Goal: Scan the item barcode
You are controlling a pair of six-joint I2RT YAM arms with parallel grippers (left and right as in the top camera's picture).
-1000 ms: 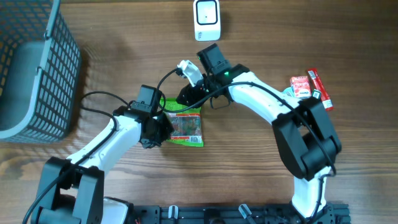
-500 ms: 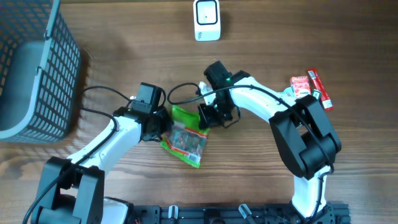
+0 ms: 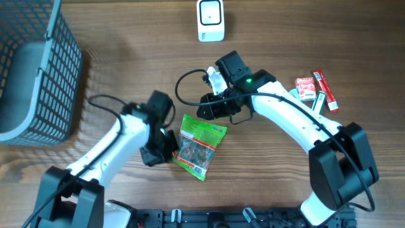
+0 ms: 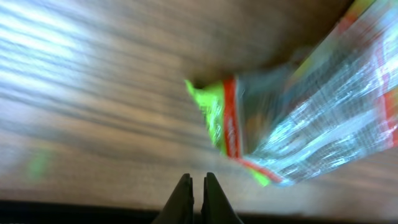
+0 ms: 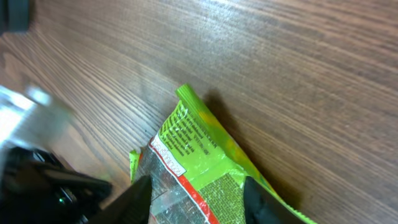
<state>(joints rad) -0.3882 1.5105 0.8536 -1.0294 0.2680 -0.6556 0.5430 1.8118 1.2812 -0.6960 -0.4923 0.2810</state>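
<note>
The item, a green snack packet with a clear window and a red stripe, lies tilted on the wooden table. In the left wrist view the packet is ahead and to the right of my left gripper, which is shut with nothing between its fingers. From overhead the left gripper sits at the packet's left edge. My right gripper is open, its fingers standing either side of the packet without pinching it. Overhead, the right gripper hovers at the packet's top edge. The white scanner stands at the back.
A grey wire basket fills the far left. A red box and a red stick pack lie at the right, beside the right arm. A black cable loops near the right wrist.
The right gripper is open and still at the packet's top edge. The packet has dropped lower and to the right. The left gripper has swung down to the packet's left edge.
</note>
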